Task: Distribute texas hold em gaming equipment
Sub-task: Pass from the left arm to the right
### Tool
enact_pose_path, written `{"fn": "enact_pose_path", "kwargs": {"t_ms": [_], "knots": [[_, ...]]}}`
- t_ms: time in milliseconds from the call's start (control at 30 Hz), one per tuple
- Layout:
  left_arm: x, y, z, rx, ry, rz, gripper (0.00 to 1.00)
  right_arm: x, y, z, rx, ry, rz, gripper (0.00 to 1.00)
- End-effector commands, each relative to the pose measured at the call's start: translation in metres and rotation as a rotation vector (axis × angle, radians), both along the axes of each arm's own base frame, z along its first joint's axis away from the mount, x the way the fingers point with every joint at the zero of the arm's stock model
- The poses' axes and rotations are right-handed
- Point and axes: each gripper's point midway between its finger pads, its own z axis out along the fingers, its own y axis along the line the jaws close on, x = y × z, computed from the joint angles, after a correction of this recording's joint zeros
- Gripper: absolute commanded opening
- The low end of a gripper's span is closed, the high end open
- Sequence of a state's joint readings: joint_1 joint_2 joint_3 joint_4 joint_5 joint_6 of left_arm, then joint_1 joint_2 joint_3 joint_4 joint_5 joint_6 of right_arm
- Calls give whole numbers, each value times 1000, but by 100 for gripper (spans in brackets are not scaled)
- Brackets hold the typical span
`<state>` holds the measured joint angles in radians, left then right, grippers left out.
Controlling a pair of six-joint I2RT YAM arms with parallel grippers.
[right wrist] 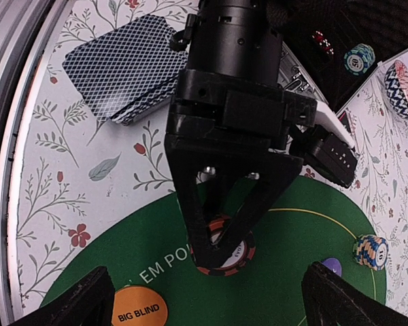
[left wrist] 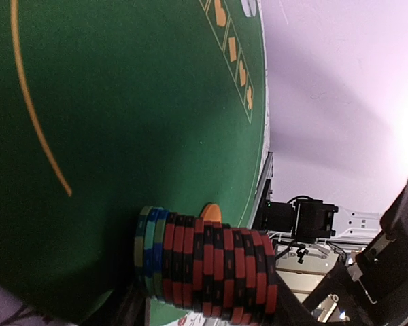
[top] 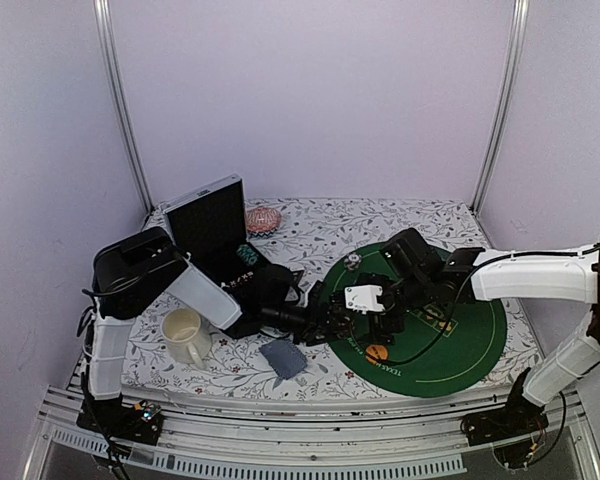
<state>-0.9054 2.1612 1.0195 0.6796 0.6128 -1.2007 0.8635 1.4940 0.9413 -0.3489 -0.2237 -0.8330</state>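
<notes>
My left gripper [top: 350, 324] is shut on a stack of poker chips [left wrist: 204, 265], mostly red-and-black with a few green and blue ones at the end toward the mat. The right wrist view looks down on my left gripper's black fingers [right wrist: 202, 217] closed around the stack [right wrist: 239, 258] at the near left part of the green mat [top: 460, 340]. I cannot tell whether the stack touches the felt. My right gripper [right wrist: 214, 302] hovers open above it [top: 390, 322]. An orange "BIG BLIND" disc [right wrist: 137, 309] lies beside the stack. The grey-blue cards [right wrist: 126, 68] lie fanned on the floral cloth.
A cream mug [top: 183, 332] stands at the left front. An open black case [top: 215, 235] with a teal chip stack [right wrist: 359, 58] is behind it, next to a pink striped round object [top: 263, 220]. On the mat are a blue-yellow chip stack [right wrist: 372, 251] and a purple disc [right wrist: 332, 266].
</notes>
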Motion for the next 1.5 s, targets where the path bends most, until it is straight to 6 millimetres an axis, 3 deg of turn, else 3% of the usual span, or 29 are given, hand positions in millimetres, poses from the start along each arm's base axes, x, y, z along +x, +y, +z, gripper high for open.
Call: {"fn": "enact_pose_path", "kwargs": {"t_ms": [0,233,433,633,867,1000,1267,1467], "knots": [[-4,-10,3,-59,13,14,0,-3,7,-21,1,18,39,98],[-10,-12,-3,-40,23,10,0,5,14,-41,6,70,26,97],[-17,-21,-4,-33,23,-10,0,20,5,-48,-19,79,-34,96],[-39,-33,-9,-21,24,-47,0,9,-11,-37,-18,54,-43,98],[-42,-33,-18,-14,47,-51,0,5,-17,-47,-47,69,-45,99],[-39,-30,-20,-1,43,-32,8,14,-12,-55,-63,81,-62,98],[-40,-27,-27,11,62,-16,25,11,-10,-64,-72,116,-53,92],[-37,-23,-27,17,68,15,31,10,-11,-67,-77,125,-55,93]]}}
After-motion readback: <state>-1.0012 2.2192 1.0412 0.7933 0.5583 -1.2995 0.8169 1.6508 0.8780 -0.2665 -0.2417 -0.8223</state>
